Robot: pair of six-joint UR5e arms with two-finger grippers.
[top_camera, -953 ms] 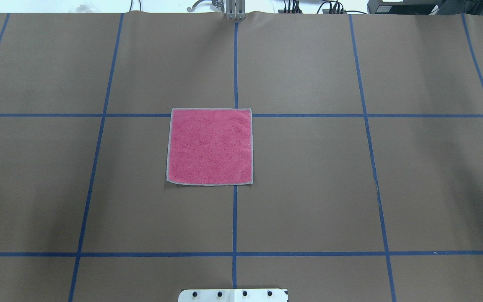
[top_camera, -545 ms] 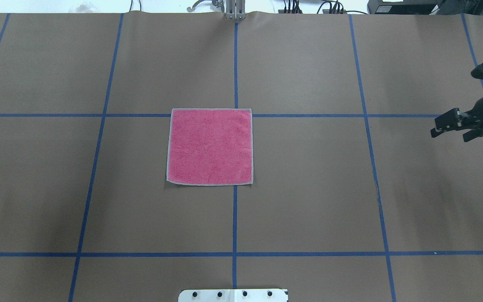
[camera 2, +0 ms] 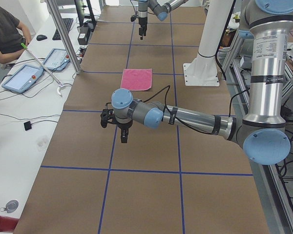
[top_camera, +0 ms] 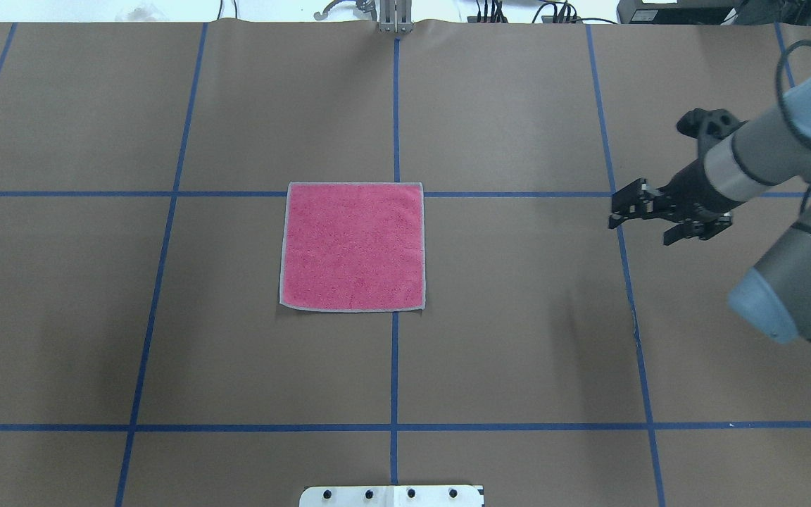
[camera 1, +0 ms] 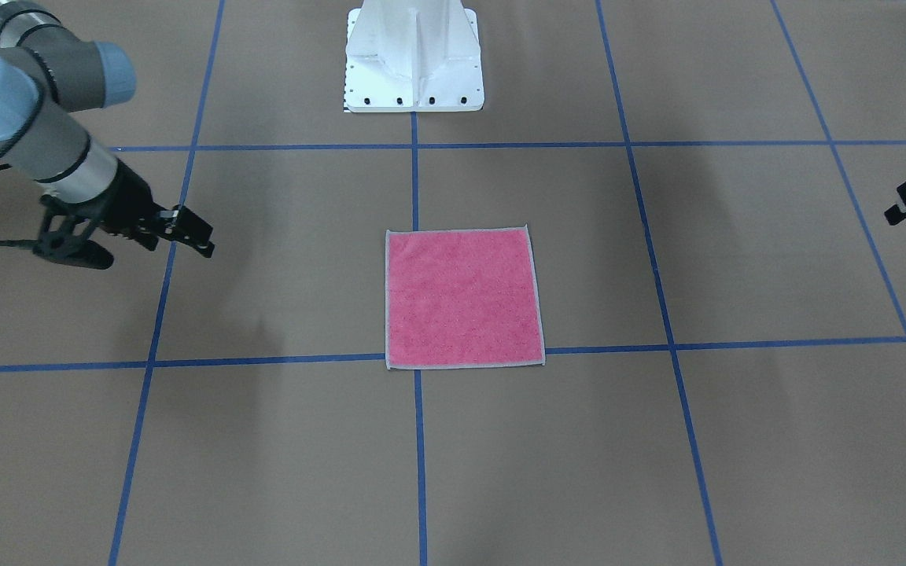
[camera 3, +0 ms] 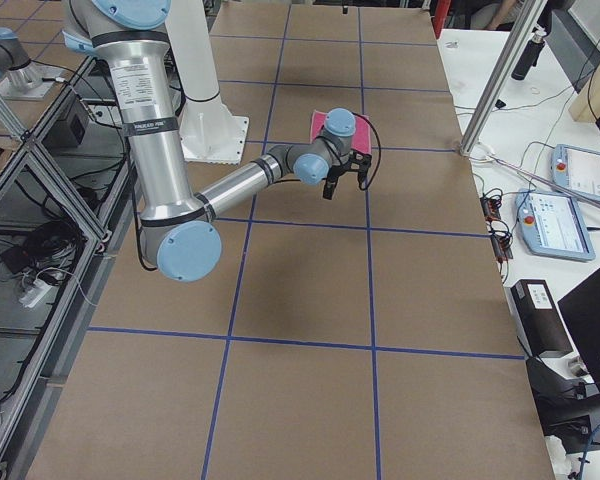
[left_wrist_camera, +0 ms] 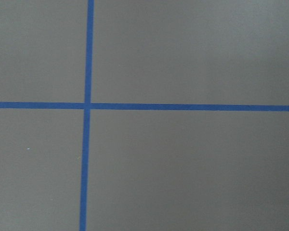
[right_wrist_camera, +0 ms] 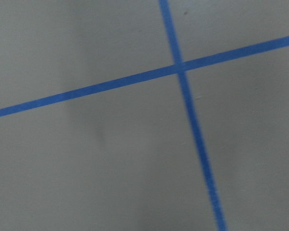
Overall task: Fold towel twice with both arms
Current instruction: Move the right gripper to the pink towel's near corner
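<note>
The towel [top_camera: 353,246] lies flat and unfolded, pink face up with a pale grey hem, at the table's middle; it also shows in the front-facing view [camera 1: 464,299]. My right gripper [top_camera: 617,213] hovers open and empty well to the towel's right, over a blue tape line, and shows in the front-facing view [camera 1: 200,236]. My left gripper [camera 1: 903,206] is open and empty at that view's right edge, far from the towel, and is outside the overhead view. Both wrist views show only the brown table and tape.
The table [top_camera: 518,338] is covered in brown paper with a blue tape grid. The white bolted pedestal [camera 1: 414,59] stands at the robot's side of the table. A person and tablets [camera 2: 24,78] are beyond the far edge.
My right arm has come in from the overhead view's right edge and moved left toward the towel. The towel has not moved.
</note>
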